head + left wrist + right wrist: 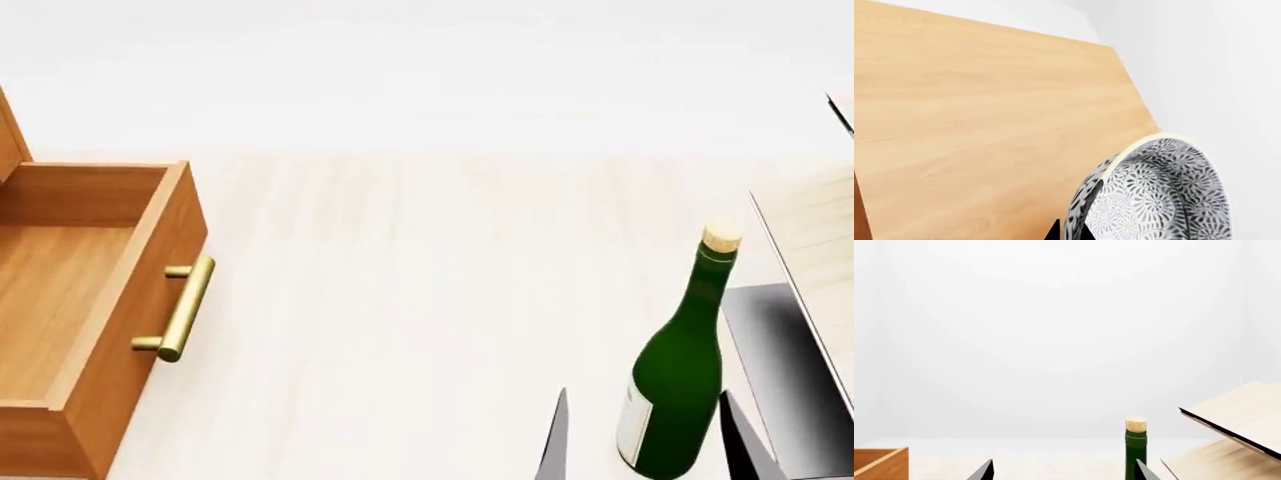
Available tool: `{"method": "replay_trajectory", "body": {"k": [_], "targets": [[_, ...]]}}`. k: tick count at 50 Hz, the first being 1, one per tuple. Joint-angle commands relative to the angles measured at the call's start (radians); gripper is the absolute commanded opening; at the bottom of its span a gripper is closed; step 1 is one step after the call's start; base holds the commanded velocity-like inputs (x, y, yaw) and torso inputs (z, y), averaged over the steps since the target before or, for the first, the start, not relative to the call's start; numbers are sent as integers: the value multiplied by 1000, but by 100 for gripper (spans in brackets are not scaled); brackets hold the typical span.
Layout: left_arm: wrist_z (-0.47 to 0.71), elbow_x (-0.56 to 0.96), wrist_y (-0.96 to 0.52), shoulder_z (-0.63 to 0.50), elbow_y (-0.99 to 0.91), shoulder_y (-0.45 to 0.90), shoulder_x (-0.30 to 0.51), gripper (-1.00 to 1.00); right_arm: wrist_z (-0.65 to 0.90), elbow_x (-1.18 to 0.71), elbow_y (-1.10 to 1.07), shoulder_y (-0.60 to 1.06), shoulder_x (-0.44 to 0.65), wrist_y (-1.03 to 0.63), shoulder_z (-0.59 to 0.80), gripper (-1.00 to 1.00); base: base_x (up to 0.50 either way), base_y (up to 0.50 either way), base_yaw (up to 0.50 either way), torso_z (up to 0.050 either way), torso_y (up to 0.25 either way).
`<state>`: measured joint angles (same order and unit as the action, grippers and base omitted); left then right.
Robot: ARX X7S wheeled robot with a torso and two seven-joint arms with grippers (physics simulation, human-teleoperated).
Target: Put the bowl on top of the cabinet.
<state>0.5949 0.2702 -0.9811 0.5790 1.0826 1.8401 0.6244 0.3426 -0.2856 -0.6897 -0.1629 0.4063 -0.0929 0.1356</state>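
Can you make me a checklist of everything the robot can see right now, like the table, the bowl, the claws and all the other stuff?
Surface: pale wood table, mostly bare in the head view.
Bowl: speckled bowl tilted, close to the left wrist camera, over the cabinet top; not seen in the head view.
Cabinet: one drawer pulled open, showing nothing inside, with a brass handle.
Clutter: corked green bottle standing upright; pale wooden rack at the right edge.
Claws: right claw open, fingertips either side of the bottle. Left claw: only dark tips show beside the bowl; grip cannot be told.
Cables: nothing seen.
Surroundings: plain white wall.
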Motion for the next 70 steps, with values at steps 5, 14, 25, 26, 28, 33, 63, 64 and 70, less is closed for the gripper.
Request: {"method": "replay_trajectory", "body": {"k": [5,14,25,26,28,33,63,64,70], "targets": [[31,-13,29,55,-44,-38,-21,-100,-18,19,1,5,-20,-11,-24,100,0,0,0,0,0],[20,-24,101,55,60,-38,-3,-100,-18,20,7,4,-18,-6,-21,100,0,0,0,0,2],[18,-32,107,44,53,-47,-11,-100,-17,23,11,3,-16,1,-16,100,0,0,0,0,0],[22,-31,99,46,40,-52,-15,-100,-16,23,10,3,-15,0,-16,100,0,0,0,0,0],[14,-31,89,39,27,-52,-20,100,-14,23,8,3,-15,-1,-16,100,0,0,0,0,0],[17,-29,64,35,-14,-53,-34,100,-12,22,6,4,-13,-3,-15,100,0,0,0,0,0],[57,96,-358,59,-754,-112,-233,100,-2,9,-7,-1,-1,-1,-22,100,0,0,0,0,0],[57,116,-397,72,-830,-129,-247,100,-2,8,-4,-1,-1,1,-22,100,0,0,0,0,0],[107,315,-589,117,-1152,-201,-278,100,-2,12,-4,-3,0,5,-17,100,0,0,0,0,0]]}}
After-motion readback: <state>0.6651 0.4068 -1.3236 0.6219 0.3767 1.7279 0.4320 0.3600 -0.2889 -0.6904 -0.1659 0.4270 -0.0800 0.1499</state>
